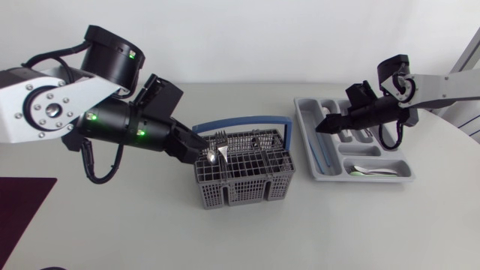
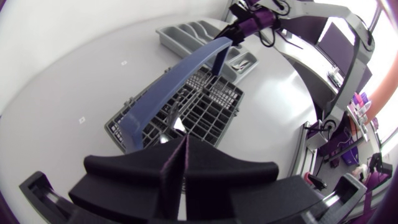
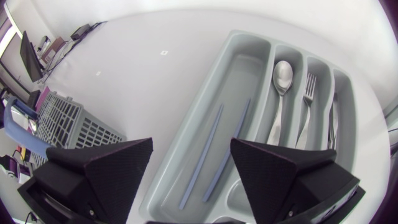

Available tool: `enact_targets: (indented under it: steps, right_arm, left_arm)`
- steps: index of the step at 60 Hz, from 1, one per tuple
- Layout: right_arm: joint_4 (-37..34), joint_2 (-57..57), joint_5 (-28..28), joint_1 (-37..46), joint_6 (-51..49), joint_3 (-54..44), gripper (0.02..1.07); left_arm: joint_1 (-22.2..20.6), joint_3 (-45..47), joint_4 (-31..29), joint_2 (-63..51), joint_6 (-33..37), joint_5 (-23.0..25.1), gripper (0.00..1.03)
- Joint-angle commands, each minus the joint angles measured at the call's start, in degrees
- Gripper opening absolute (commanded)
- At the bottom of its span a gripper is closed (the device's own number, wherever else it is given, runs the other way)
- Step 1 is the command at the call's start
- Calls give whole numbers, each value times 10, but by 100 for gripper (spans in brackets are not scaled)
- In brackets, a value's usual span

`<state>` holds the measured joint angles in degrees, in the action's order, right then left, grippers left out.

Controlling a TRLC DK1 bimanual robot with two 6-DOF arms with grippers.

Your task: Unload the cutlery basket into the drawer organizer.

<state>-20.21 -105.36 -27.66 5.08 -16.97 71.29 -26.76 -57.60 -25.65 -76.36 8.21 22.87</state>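
Centrally, the left claw (image 1: pixel 196 147) sits clenched over the grey cutlery basket (image 1: pixel 240 191); at right, the right claw (image 1: pixel 323 127) hangs released above the drawer organizer (image 1: pixel 394 157).

The left claw (image 1: pixel 203 152) hides part of the cutlery basket (image 1: pixel 247 171).
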Motion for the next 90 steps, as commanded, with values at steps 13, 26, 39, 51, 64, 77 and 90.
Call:
enact_targets:
  steps: [13,26,39,51,64,77,90]
  right_arm:
    - [17,48,-33,18,-21,-76,95]
    - [18,73,-46,27,-26,-102,95]
    - [18,82,-51,27,-32,-116,95]
    - [18,85,-57,30,-36,-122,95]
    - [18,87,-61,32,-39,-128,95]
    - [18,89,-63,29,-43,-135,95]
    - [19,94,-66,27,-50,-143,95]
  left_arm:
    - [11,-28,-28,-63,-86,-29,24]
    - [9,-30,-27,-76,-109,-39,25]
    - [6,-35,-27,-79,-112,-38,33]
    - [4,-42,-25,-85,-116,-36,39]
    - [0,-50,-20,-110,-116,-30,39]
    - [-7,-50,-4,-131,-115,-30,39]
    - [-15,-46,25,-139,-116,-30,38]
